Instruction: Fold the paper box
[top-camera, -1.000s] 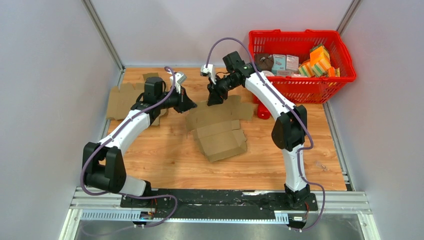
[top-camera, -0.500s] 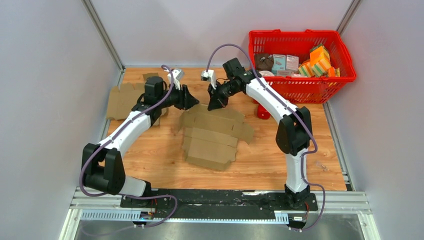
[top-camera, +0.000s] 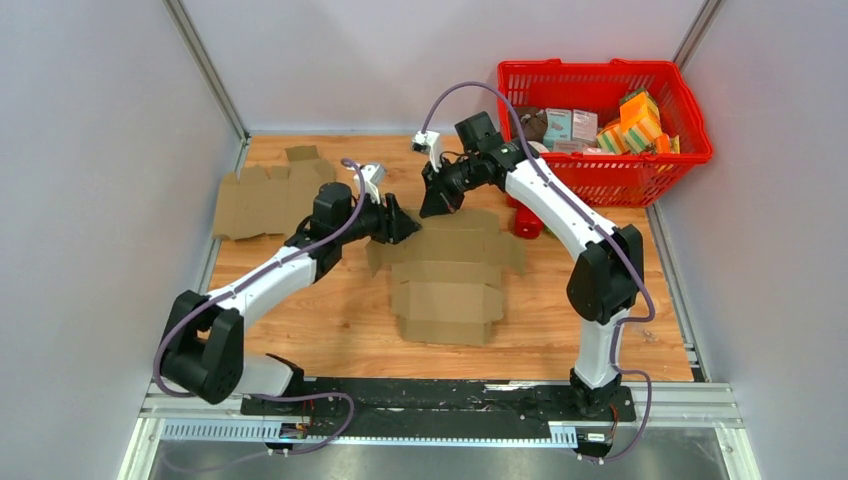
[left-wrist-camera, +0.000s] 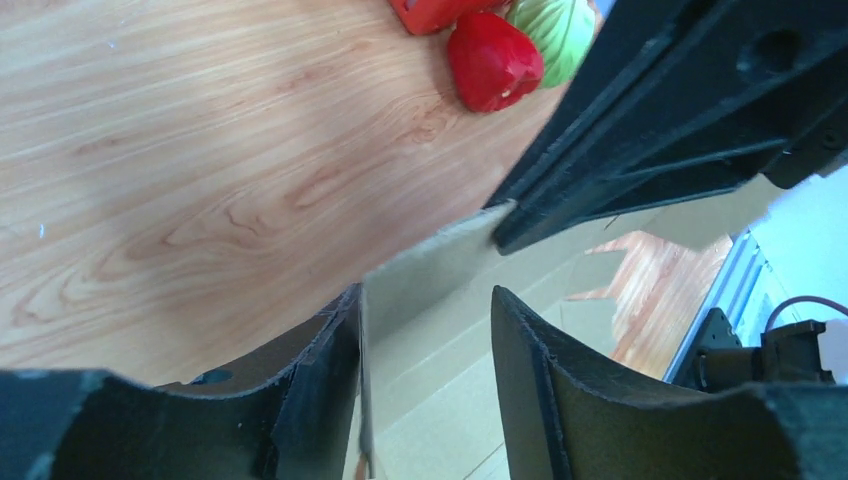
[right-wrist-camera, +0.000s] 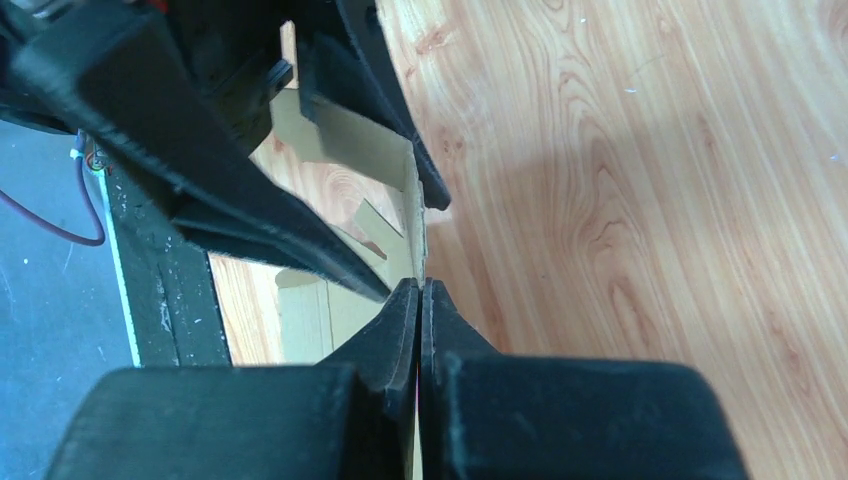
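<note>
- left gripper and right gripper crowd the paper box at 12 o'clock, close together
- red basket blocks 2 o'clock; toy strawberry just before it
- spare cardboard lies at 10 o'clock
- table is bare from 4 to 7 o'clock; room to pass

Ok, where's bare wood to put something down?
Bare wood: between the left arm and the unfolded box, and between that box and the right arm. Crowded at the box's far edge, where left gripper and right gripper meet.
</note>
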